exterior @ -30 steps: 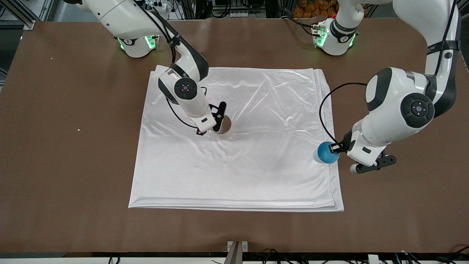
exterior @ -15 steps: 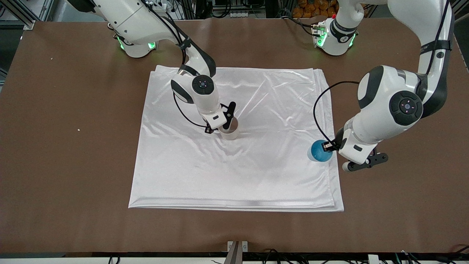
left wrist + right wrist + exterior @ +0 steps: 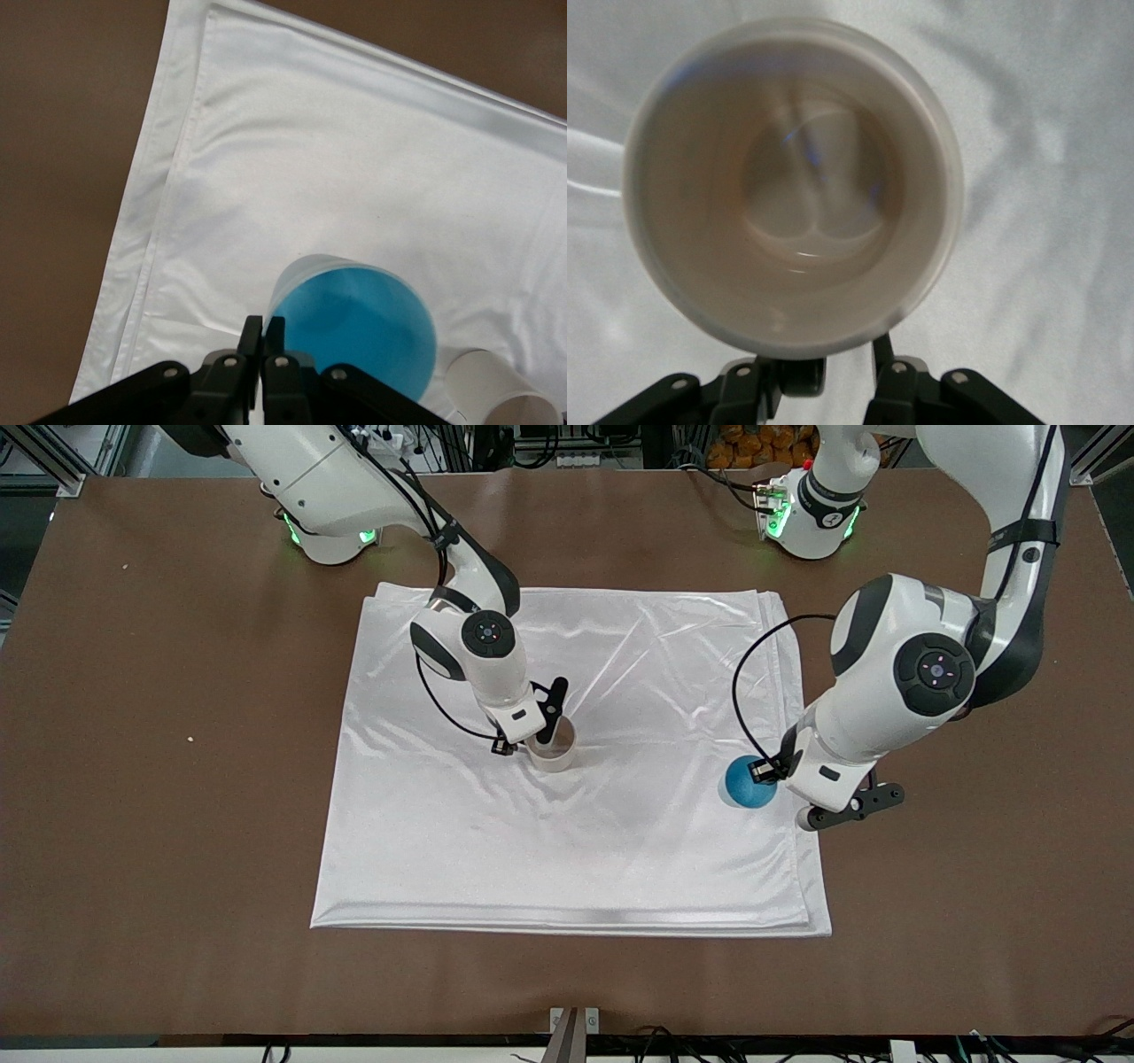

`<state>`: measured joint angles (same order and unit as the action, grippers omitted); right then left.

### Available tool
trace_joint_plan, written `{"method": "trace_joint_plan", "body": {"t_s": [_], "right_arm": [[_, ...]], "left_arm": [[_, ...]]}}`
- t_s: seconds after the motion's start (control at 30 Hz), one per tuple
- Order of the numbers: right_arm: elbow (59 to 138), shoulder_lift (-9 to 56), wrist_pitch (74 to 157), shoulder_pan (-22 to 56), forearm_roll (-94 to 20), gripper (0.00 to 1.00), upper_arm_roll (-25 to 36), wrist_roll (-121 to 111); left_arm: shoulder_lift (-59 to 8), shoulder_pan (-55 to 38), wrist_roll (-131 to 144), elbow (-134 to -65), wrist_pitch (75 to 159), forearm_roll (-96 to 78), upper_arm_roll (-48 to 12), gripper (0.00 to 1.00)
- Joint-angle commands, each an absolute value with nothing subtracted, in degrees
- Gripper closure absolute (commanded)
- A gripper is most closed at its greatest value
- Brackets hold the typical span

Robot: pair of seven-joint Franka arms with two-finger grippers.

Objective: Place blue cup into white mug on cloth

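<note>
- Blue cup (image 3: 747,781) pinched at its rim by the left gripper (image 3: 769,772), up in the air over the cloth (image 3: 620,850) near the edge at the left arm's end.
- White mug (image 3: 555,748) upright on the cloth, at about 9 o'clock from the blue cup, well apart.
- Right gripper (image 3: 542,731) opening at the white mug's rim, one finger inside and one outside.
- Nothing in the white mug (image 3: 793,181).

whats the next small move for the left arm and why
Probably carry the blue cup across the cloth toward the white mug. The left pincer is shut on the cup's rim near the cloth's edge at the left arm's end, while the right pincer is letting go of the mug's rim, and the mug looks empty.
</note>
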<state>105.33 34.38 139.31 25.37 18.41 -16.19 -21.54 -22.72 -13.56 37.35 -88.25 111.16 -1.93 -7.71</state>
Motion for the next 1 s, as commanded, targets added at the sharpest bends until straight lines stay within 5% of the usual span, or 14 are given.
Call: {"method": "trace_joint_plan", "body": {"t_s": [0.0,0.23,0.33,0.97], "right_arm": [[104.41,34.02,138.34,24.43,20.65,0.18,-16.61,-20.22],[104.85,29.80,133.08,24.26,20.65,0.13,-16.61,-20.04],[104.68,27.25,130.00,24.00,20.57,0.00,-16.70,-20.48],[105.21,14.25,121.83,17.75,17.23,0.00,-17.31,-20.48]], "left_arm": [[-22.24,-15.64,40.96,-88.24,110.30,-2.11,-7.56,1.00],[-22.67,-18.01,44.03,-88.24,110.30,-2.20,-7.47,1.00],[-22.68,-19.16,45.96,-88.24,110.22,-2.20,-7.47,1.00],[-22.76,-25.75,56.60,-88.24,110.21,-2.29,-7.65,1.00]]}}
